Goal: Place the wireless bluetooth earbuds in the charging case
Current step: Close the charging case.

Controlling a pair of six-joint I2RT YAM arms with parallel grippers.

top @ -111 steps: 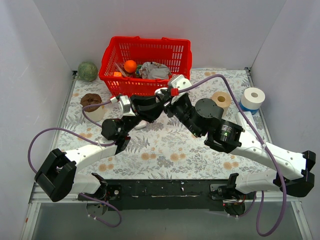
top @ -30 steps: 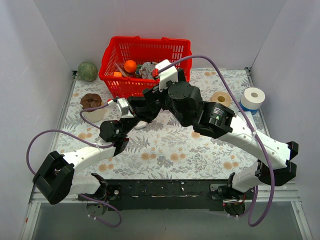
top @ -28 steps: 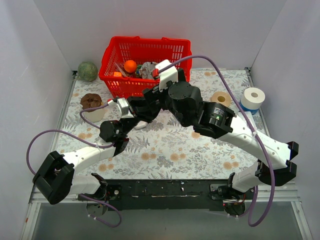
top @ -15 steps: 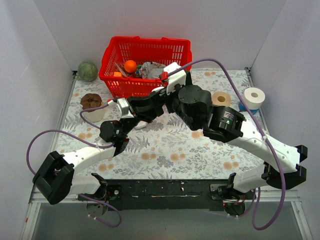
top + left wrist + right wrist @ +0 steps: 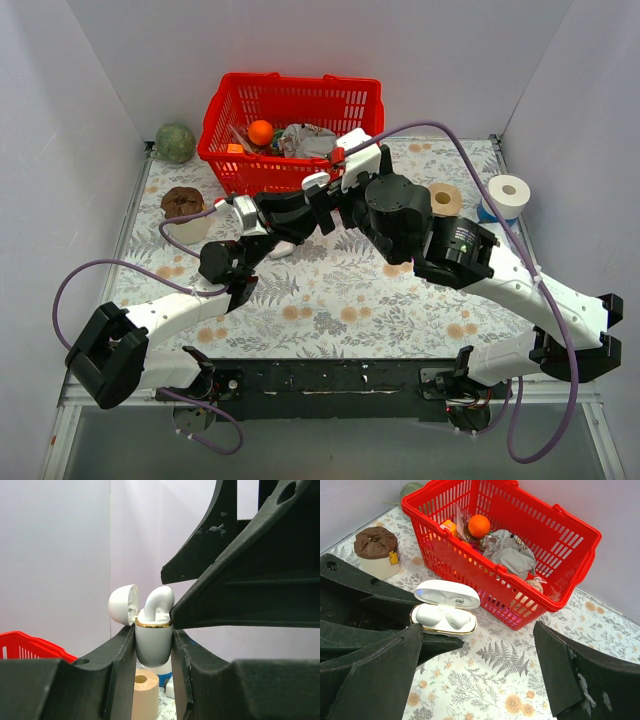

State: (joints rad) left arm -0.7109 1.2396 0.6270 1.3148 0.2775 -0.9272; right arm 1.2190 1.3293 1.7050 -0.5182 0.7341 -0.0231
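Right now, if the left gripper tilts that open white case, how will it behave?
The case looks glossy and rounded, pinched at its sides by the left gripper, so it may slip. Its open lid probably flexes if bumped. An earbud stands above the rim and might fall out.

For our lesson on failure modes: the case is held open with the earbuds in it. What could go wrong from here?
1. In the left wrist view one earbud stands well above the rim of the charging case. It may not be fully seated, so the lid could jam on it.
2. The left gripper pinches only the glossy case's lower body. A push from the open right gripper might tilt or slip it.
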